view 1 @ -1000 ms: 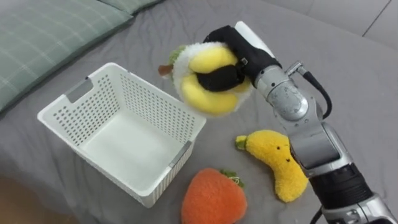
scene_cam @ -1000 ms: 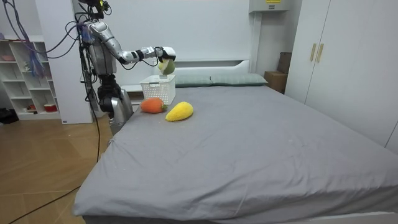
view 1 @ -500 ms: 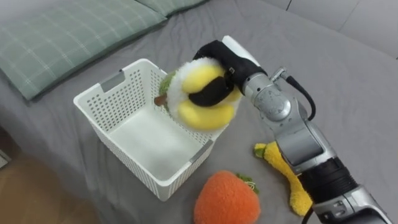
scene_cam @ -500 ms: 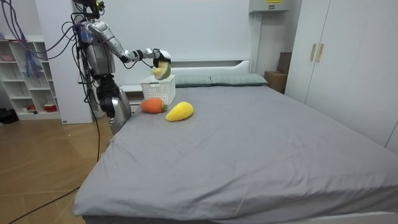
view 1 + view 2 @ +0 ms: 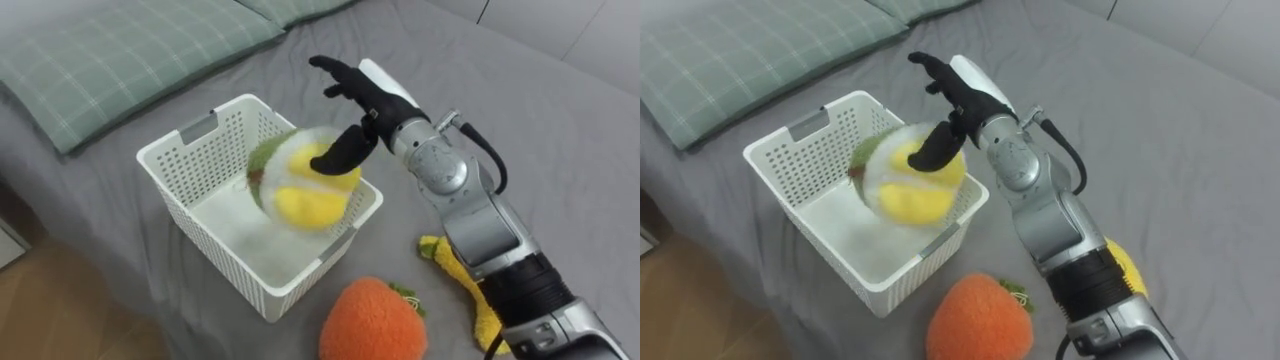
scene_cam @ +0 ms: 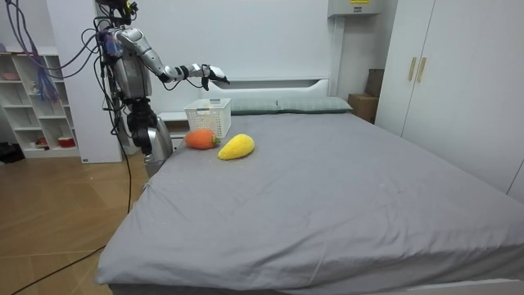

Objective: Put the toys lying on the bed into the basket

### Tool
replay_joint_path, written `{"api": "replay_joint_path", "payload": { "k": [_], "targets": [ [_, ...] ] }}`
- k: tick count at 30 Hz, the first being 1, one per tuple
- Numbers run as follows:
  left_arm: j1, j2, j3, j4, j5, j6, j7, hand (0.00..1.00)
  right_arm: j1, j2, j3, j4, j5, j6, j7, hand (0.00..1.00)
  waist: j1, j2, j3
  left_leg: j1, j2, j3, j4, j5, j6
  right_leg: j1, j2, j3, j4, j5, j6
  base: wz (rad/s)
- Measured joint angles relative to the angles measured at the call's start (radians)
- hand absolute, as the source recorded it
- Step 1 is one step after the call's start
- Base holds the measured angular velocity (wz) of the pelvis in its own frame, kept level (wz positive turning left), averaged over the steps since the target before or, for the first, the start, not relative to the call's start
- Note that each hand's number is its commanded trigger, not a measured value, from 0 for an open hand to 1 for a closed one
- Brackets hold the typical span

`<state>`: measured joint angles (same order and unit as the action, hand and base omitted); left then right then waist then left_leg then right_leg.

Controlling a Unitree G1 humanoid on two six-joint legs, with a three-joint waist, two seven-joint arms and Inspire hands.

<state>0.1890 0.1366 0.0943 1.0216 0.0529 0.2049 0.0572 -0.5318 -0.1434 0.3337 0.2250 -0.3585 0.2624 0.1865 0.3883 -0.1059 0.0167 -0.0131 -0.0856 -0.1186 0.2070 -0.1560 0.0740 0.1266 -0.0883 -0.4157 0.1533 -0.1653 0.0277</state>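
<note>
Left eye view: plush toy [image 5: 305, 190] under wide-open fingers [image 5: 335, 71] of right hand [image 5: 376, 98], over basket [image 5: 215, 150].

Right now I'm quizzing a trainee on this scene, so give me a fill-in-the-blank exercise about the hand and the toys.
1. The right hand, above the basket, is ___.
2. The round toy is at the mouth of the basket, which is ___ in colour.
3. The banana toy lies partly behind the robot's ___ arm, near the orange toy.

Missing words: open; white; right.
</note>
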Motion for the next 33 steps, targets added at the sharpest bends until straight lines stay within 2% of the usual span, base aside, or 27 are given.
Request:
{"api": "replay_joint_path", "payload": {
  "k": [6, 12, 15, 16, 17, 19, 24, 29, 33],
  "targets": [
    [-0.004, 0.008, -0.001, 0.000, 0.000, 0.000, 0.000, 0.00, 0.000, -0.001, 0.000, 0.000, 0.000, 0.000, -0.003, 0.00, -0.001, -0.007, 0.0049, -0.001, 0.000, -0.001, 0.000, 0.000, 0.000, 0.000, 0.000, -0.001, 0.000, 0.000, 0.000, 0.00],
    [-0.007, 0.011, -0.001, -0.010, 0.006, 0.000, 0.000, 0.00, 0.000, -0.014, 0.000, 0.004, -0.001, 0.000, -0.024, 0.00, -0.004, -0.004, 0.0092, -0.015, -0.002, -0.008, 0.015, -0.001, 0.000, -0.007, 0.000, 0.001, 0.000, 0.000, 0.000, 0.03],
    [-0.007, 0.011, 0.000, -0.036, 0.027, 0.000, -0.001, 0.00, 0.000, -0.030, -0.002, 0.003, -0.001, 0.000, -0.024, 0.00, -0.005, -0.006, 0.0079, -0.026, -0.003, -0.008, 0.016, -0.001, 0.000, -0.016, 0.000, 0.001, 0.002, 0.000, 0.000, 0.00],
    [-0.006, 0.010, 0.000, -0.050, 0.028, 0.001, -0.002, 0.00, 0.000, -0.035, -0.005, 0.003, -0.001, 0.000, -0.024, 0.00, -0.006, -0.009, 0.0050, -0.029, -0.003, -0.008, 0.018, -0.001, 0.000, -0.019, 0.000, 0.001, 0.004, 0.000, 0.000, 0.00],
    [-0.004, 0.010, 0.000, -0.058, 0.028, 0.003, -0.003, 0.00, 0.000, -0.036, -0.006, 0.003, 0.000, 0.000, -0.024, 0.00, -0.007, -0.004, 0.0066, -0.030, -0.003, -0.008, 0.019, -0.001, 0.000, -0.020, -0.001, 0.001, 0.005, 0.000, 0.000, 0.00],
    [-0.004, 0.011, 0.000, -0.073, 0.028, 0.007, -0.007, 0.00, -0.003, -0.040, -0.007, 0.002, 0.000, 0.000, -0.024, 0.00, -0.020, -0.002, 0.0030, -0.031, -0.002, -0.005, 0.020, 0.000, 0.001, -0.023, -0.002, 0.002, 0.011, 0.000, 0.000, 0.00],
    [-0.005, 0.010, 0.001, -0.073, 0.026, 0.010, -0.010, 0.00, -0.016, -0.054, -0.044, -0.004, 0.001, -0.001, -0.033, 0.00, -0.042, 0.003, 0.0008, -0.027, 0.001, 0.007, 0.020, 0.000, 0.002, -0.025, -0.002, 0.011, 0.015, 0.000, 0.000, -0.06],
    [0.002, 0.011, 0.002, -0.062, 0.023, 0.010, -0.009, 0.00, -0.017, -0.080, -0.106, -0.002, 0.048, -0.004, -0.059, 0.00, -0.082, 0.009, 0.0006, -0.011, 0.004, 0.019, 0.015, 0.000, 0.003, -0.024, 0.003, 0.054, 0.015, 0.000, 0.000, -0.10],
    [-0.010, 0.011, 0.002, -0.055, 0.016, 0.013, -0.008, 0.00, -0.016, -0.125, -0.120, 0.029, 0.087, -0.024, -0.097, 0.00, -0.110, 0.014, -0.0004, 0.003, 0.013, 0.058, 0.006, 0.000, 0.003, -0.031, 0.006, 0.093, 0.018, 0.000, 0.000, -0.25]
  ]
}}
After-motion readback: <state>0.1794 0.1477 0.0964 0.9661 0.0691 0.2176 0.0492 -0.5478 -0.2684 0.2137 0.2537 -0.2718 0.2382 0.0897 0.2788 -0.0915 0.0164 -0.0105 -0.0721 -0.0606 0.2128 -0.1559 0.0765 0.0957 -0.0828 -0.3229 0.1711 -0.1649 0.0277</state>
